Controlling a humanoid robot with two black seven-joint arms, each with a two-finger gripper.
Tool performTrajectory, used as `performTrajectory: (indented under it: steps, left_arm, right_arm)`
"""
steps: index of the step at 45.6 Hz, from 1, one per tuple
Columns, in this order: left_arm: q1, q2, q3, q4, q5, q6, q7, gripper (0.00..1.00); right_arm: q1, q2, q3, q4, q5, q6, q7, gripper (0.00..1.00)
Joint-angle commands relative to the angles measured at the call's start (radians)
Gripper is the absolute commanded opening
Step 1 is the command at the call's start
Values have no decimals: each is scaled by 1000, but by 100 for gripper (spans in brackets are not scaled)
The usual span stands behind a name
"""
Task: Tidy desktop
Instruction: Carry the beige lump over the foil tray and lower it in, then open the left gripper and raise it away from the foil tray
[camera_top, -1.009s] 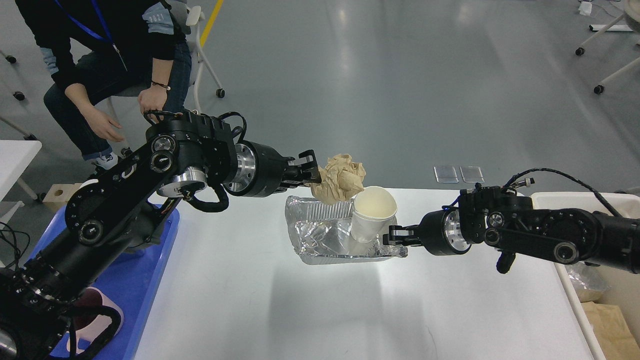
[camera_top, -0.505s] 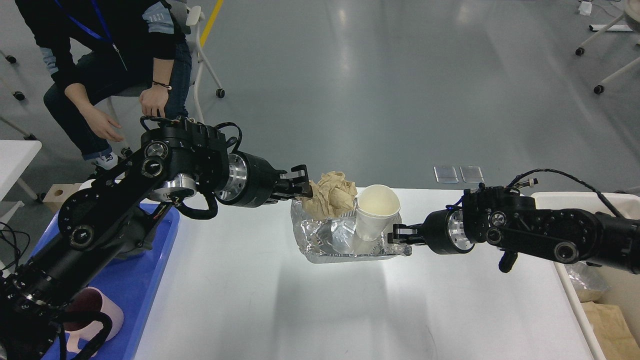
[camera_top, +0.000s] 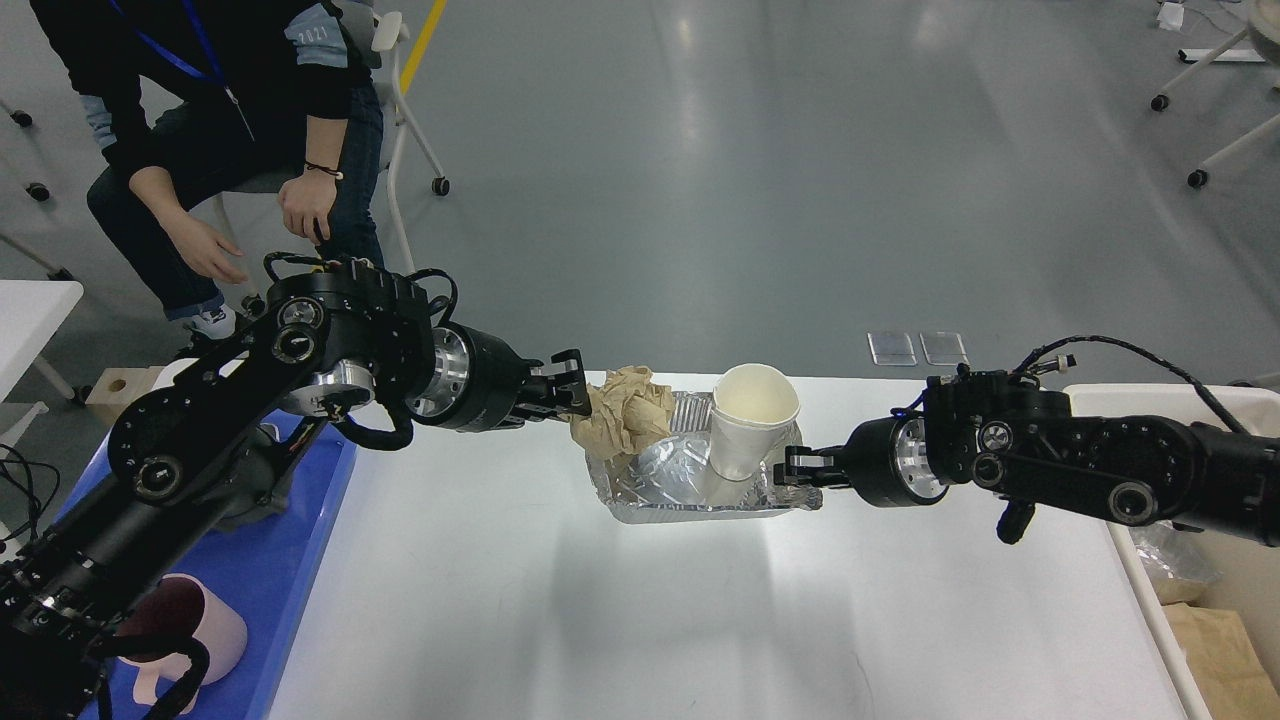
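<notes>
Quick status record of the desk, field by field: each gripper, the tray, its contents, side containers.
left gripper: shut on crumpled brown paper, at foil tray's left edge
right gripper: gripping foil tray's right rim
foil tray: held above desktop
paper cup: upright in tray
blue tray: left, holds pink mug
cream bin: right

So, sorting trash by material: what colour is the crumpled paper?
Light brown paper, clearest in the head view.

Upper left of frame: I'm seeing a seated person (camera_top: 215, 120) in dark clothes.
Left edge: a blue tray (camera_top: 270, 560) is holding a pink mug (camera_top: 195, 625).
Right edge: a cream bin (camera_top: 1215, 590) is holding brown paper.
Far floor, upper right: chair legs on castors (camera_top: 1195, 95) are showing.
</notes>
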Motion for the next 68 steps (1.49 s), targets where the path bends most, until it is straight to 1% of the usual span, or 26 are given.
performTrajectory:
  steps: [1, 8, 20, 23, 25, 26, 30, 33, 35, 37, 40, 43, 51, 58, 63, 68]
  left_arm:
    - [0, -9, 0, 7, 1, 1, 0, 18]
    - [0, -26, 0, 15, 4, 3, 0, 18]
    - [-3, -78, -2, 109, 12, 14, 0, 19]
    - [-6, -100, -3, 136, 15, 15, 0, 19]
    - [-9, -110, -5, 144, 15, 18, 0, 21]
    - [-9, -114, -5, 145, 15, 20, 0, 24]
    - [-6, -114, -8, 145, 15, 60, 0, 41]
    - [0, -112, -12, 145, 14, 102, 0, 61]
    - [0, -111, -12, 145, 14, 122, 0, 72]
    - [0, -111, -15, 145, 14, 132, 0, 79]
    - [0, -109, -20, 145, 14, 132, 0, 87]
    - [0, -106, -20, 144, 14, 133, 0, 93]
    - [-1, -94, -32, 144, 11, 133, 0, 96]
    - [2, -88, -103, 145, 3, 132, 0, 97]
    - [2, -62, -150, 145, -3, 118, 0, 97]
    - [-3, -42, -221, 142, -77, 113, 0, 97]
  right_arm:
    - [7, -4, 5, 6, 0, 0, 0, 0]
    - [13, -2, 8, 6, 0, 0, 0, 0]
    - [15, -7, 9, 7, 0, 0, 0, 0]
    - [13, -9, 9, 7, 0, 0, 0, 0]
    - [15, -9, 9, 10, 0, 0, 0, 0]
    - [13, -9, 9, 10, 0, 0, 0, 0]
    - [15, -9, 8, 12, 0, 0, 0, 0]
    - [13, -7, 8, 12, 0, 0, 0, 0]
    - [15, -9, 8, 12, 0, 0, 0, 0]
    - [15, -7, 8, 12, 0, 0, 0, 0]
    - [15, -7, 8, 12, 0, 0, 0, 0]
    - [15, -9, 8, 13, 0, 1, 0, 0]
    - [13, -19, 6, 15, 0, 2, 0, 0]
    - [13, -27, 5, 23, 0, 3, 0, 0]
    - [13, -27, 3, 21, 0, 3, 0, 0]
    - [13, -27, 2, 21, 0, 3, 0, 0]
